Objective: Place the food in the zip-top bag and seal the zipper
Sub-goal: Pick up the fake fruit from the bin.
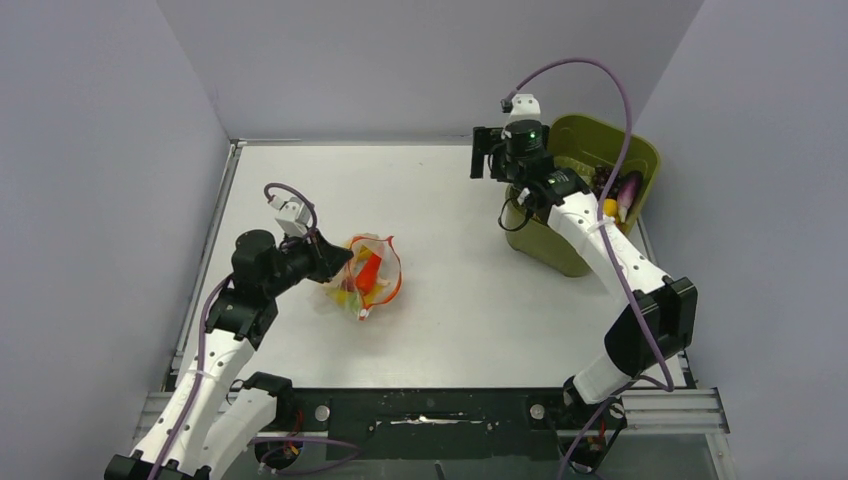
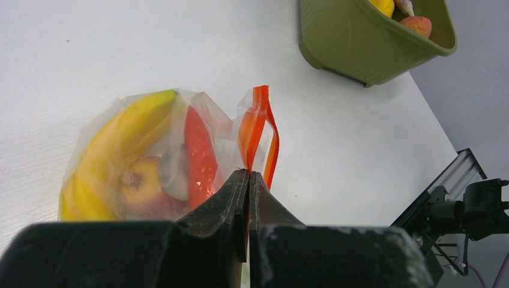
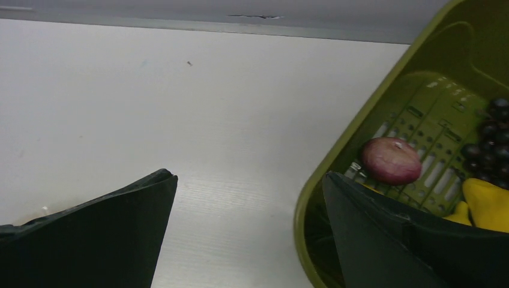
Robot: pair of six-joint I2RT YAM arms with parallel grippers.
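Jaws of my left gripper (image 2: pixel 248 180) pinch the bag (image 2: pixel 219 123) at its mouth; right gripper (image 3: pixel 249 177) gapes empty at the bin (image 3: pixel 384 90). Some food (image 2: pixel 120 138) is bagged, more waits there; zipper (image 2: pixel 259 114) looks unsealed.

zip-top bag (image 2: pixel 217 120) clear, crinkly; zipper (image 2: pixel 259 120) orange-red. Inside it: banana (image 2: pixel 114 144) yellow, long piece (image 2: pixel 200 156) orange-red, round fruit (image 2: pixel 141 183) pink-yellow. bin (image 2: pixel 360 54) olive-green with a slotted floor, holding onion (image 3: pixel 391 161) red-purple, grapes (image 3: pixel 492 138) dark purple, lump (image 3: pixel 489 204) yellow. bench (image 1: pixel 440 220) white. left end effector (image 2: pixel 248 175) and right end effector (image 3: pixel 249 180) black. cables (image 1: pixel 600 68) purple.
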